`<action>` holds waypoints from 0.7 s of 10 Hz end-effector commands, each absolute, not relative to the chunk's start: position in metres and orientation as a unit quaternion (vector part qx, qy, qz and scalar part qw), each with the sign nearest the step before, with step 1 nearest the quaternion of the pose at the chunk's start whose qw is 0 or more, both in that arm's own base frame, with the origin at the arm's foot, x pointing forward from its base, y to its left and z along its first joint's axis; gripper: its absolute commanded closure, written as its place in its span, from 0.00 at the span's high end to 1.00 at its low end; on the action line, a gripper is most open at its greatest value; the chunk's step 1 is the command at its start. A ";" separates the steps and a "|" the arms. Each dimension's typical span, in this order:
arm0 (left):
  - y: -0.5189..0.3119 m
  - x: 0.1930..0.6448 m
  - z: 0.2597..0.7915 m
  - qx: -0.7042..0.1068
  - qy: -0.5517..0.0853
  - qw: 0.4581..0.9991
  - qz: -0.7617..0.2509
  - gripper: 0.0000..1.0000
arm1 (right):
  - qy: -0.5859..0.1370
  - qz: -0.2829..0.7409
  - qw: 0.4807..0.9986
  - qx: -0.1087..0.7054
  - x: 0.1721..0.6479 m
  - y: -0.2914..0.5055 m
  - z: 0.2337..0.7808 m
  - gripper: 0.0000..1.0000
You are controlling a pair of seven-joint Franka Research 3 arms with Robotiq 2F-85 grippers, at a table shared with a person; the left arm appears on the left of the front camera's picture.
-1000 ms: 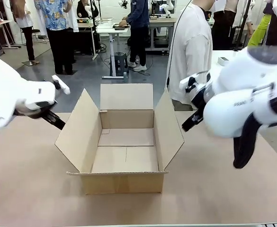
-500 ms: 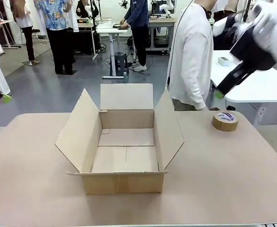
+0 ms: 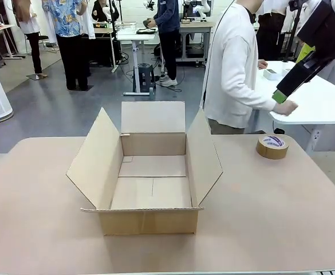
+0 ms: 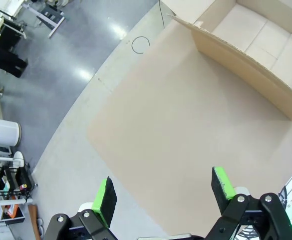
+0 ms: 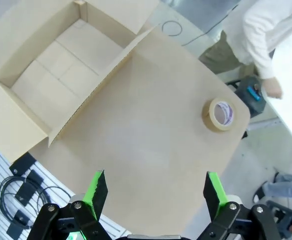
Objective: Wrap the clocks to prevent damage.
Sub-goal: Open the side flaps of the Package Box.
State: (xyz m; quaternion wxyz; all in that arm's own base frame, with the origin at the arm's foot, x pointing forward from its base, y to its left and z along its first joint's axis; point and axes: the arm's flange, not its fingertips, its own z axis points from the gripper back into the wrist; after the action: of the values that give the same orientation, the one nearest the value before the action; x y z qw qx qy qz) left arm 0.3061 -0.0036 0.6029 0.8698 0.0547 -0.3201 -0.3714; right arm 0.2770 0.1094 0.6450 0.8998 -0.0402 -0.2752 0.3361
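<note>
Jaws on both of my grippers stand wide apart with nothing between them. The left gripper (image 4: 163, 190) hangs high above the pale brown tabletop (image 4: 185, 125), off to one side of the box. The right gripper (image 5: 153, 187) hangs just as high on the other side, looking down at the table at a slant.

Below them, in the middle of the table, sits the brown cardboard box (image 3: 153, 192). Its four flaps are spread outward and its bottom is bare. Farther back, near the table's far right corner and well apart from the box, a roll of brown packing tape (image 3: 272, 146) lies flat.

Beyond the far edge stands a person (image 3: 230, 69) in a white long-sleeved top, turned away toward a white table (image 3: 316, 103) behind, with one hand (image 3: 286, 107) reaching onto it.

Where the clocks are, and what they are to be wrapped in, I cannot tell. I judge the task to be at its very start: the box is set out and the tape is ready, but nothing is wrapped or packed. All the real work remains, which means getting the clocks to the table, wrapping each one, and probably laying them in the box
</note>
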 end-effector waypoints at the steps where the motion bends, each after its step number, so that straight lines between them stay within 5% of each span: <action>1: -0.002 0.305 0.609 0.055 -0.320 0.870 -0.370 1.00 | -0.279 0.336 0.899 -0.040 0.275 0.109 0.650 1.00; 5: -0.017 0.343 0.608 -0.104 -0.280 0.761 -0.575 1.00 | -0.294 0.504 0.793 0.175 0.315 0.064 0.644 1.00; 7: 0.001 0.348 0.608 -0.106 -0.287 0.755 -0.579 1.00 | -0.303 0.473 0.812 0.158 0.319 0.023 0.645 1.00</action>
State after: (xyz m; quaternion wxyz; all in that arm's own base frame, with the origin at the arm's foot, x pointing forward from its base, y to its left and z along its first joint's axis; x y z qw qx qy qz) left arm 0.3434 -0.0192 0.6004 0.7554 -0.0982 -0.3022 -0.5731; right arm 0.3176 0.0382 0.6387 0.8039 0.1568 -0.3146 0.4798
